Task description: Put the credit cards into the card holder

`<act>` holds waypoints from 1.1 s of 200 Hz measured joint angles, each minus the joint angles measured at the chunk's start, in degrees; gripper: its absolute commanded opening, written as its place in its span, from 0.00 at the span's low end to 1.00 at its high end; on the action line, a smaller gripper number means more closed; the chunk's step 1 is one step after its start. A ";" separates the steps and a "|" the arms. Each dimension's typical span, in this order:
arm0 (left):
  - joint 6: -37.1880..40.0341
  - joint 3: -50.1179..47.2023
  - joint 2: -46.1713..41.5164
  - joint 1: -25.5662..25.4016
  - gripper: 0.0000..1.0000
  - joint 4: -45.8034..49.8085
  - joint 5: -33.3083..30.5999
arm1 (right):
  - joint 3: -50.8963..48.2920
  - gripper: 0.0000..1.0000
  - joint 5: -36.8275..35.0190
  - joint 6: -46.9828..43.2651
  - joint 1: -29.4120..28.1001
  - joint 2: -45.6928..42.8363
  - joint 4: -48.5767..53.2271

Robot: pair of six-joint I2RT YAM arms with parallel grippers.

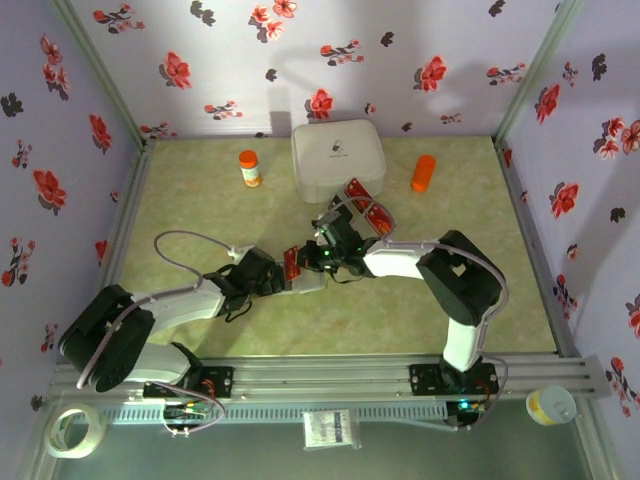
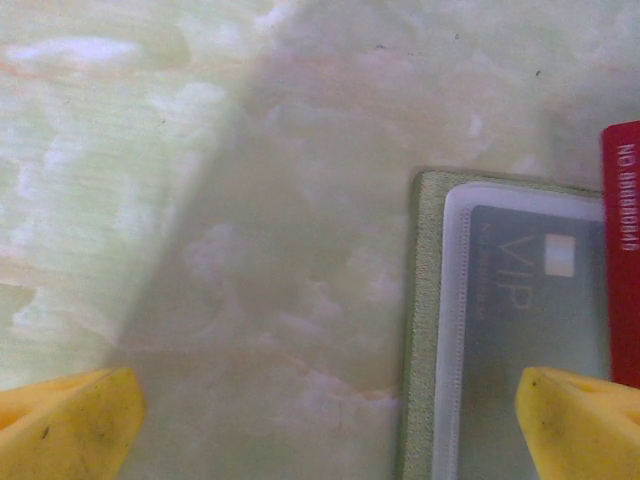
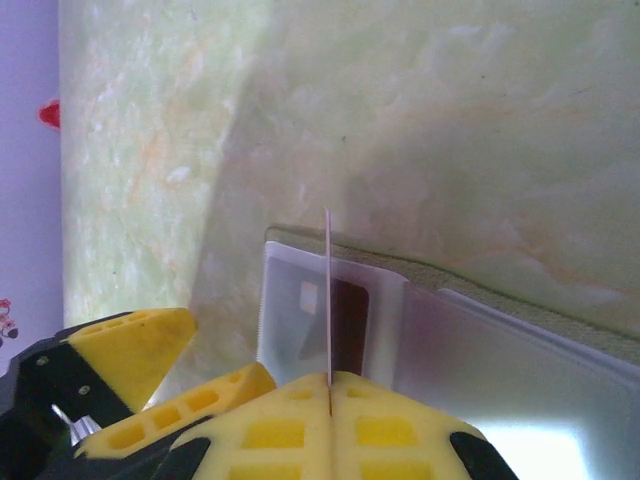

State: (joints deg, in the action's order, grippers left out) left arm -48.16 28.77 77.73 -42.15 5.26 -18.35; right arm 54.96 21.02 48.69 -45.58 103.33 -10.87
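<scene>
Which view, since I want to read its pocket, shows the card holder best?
Left wrist: the card holder lies open close up, a grey VIP card readable under its clear sleeve. The right wrist view shows it slanted behind an edge-on card; the top view shows it tiny, without detail.

Left wrist view: "VIP" in pale capitals on the grey card (image 2: 530,300) lying under the clear sleeve of the card holder (image 2: 425,330). The red card (image 2: 622,250) carries a sideways white line beginning "NO.", its digits too blurred to read. Top view: the mark on the white box (image 1: 338,158) is illegible.
</scene>
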 measured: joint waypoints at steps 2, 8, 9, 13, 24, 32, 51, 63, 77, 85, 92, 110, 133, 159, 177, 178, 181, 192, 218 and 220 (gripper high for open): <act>-0.02 0.00 0.00 0.00 0.98 0.02 0.02 | -0.09 0.00 -0.02 0.00 0.04 -0.35 0.07; -0.22 0.02 0.00 0.00 0.98 0.04 -0.09 | -0.42 0.00 0.00 0.00 0.26 -1.44 0.09; -0.22 0.02 0.04 0.00 0.98 0.04 -0.11 | -0.46 0.00 0.00 0.00 0.28 -1.55 0.09; -0.28 0.02 0.07 0.00 0.98 0.04 -0.11 | -0.68 0.00 0.00 0.00 0.35 -2.36 0.09; -0.63 0.24 0.37 0.00 0.98 0.20 -0.20 | -1.22 0.00 -0.07 0.00 0.66 -4.50 0.04; -0.90 0.55 0.66 0.00 0.97 0.55 -0.37 | -1.73 0.00 -0.20 0.02 0.87 -6.05 -0.15; -1.27 1.22 1.36 0.00 0.97 1.31 -0.70 | -3.69 0.00 -0.76 0.55 1.09 -8.48 -1.92; -1.40 1.46 1.55 -0.02 0.97 1.57 -0.76 | -5.29 0.00 -1.20 1.36 1.07 -8.87 -3.48; -1.53 1.60 1.70 -0.07 0.97 1.84 -0.83 | -7.80 0.00 -1.75 2.29 1.07 -8.85 -5.62; -1.57 1.62 1.73 -0.11 0.97 1.90 -0.98 | -9.25 0.00 -1.97 2.93 1.07 -8.79 -6.73; -1.70 1.62 1.73 -0.11 0.97 1.90 -1.05 | -10.34 0.00 -2.19 3.30 1.07 -8.57 -7.85; -1.99 1.62 1.75 -0.13 0.97 1.90 -1.18 | -12.37 0.00 -2.71 4.35 1.07 -7.43 -11.30; -2.38 1.62 1.64 -0.22 0.97 1.97 -1.22 | -14.16 0.00 -3.17 5.40 1.01 -5.66 -16.09; -2.58 1.62 1.64 -0.22 0.96 1.99 -1.40 | -15.87 0.00 -3.96 6.32 0.66 -4.57 -21.09; -2.62 1.60 1.60 -0.22 0.96 1.99 -1.44 | -16.76 0.00 -4.52 7.04 0.33 -3.72 -24.09; -2.64 1.60 1.57 -0.22 0.96 1.99 -1.44 | -16.81 0.00 -4.52 7.10 0.31 -3.69 -24.20; -2.69 1.60 1.55 -0.22 0.97 1.99 -1.44 | -16.98 0.00 -4.63 7.10 0.28 -3.52 -24.79; -2.78 1.55 1.53 -0.22 0.96 1.97 -1.44 | -17.53 0.00 -4.85 7.54 0.24 -2.99 -26.34; -2.78 1.55 1.53 -0.22 0.96 1.97 -1.44 | -18.51 0.00 -5.40 8.46 0.17 -1.66 -28.94; -2.80 1.55 1.53 -0.24 0.96 1.97 -1.44 | -18.56 0.00 -5.42 8.59 0.17 -1.60 -29.14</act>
State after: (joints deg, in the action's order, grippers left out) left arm -50.96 30.33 79.26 -42.39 7.22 -19.79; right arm 36.40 15.59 57.28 -45.41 101.73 -40.01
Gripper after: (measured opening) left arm 0.964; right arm 0.057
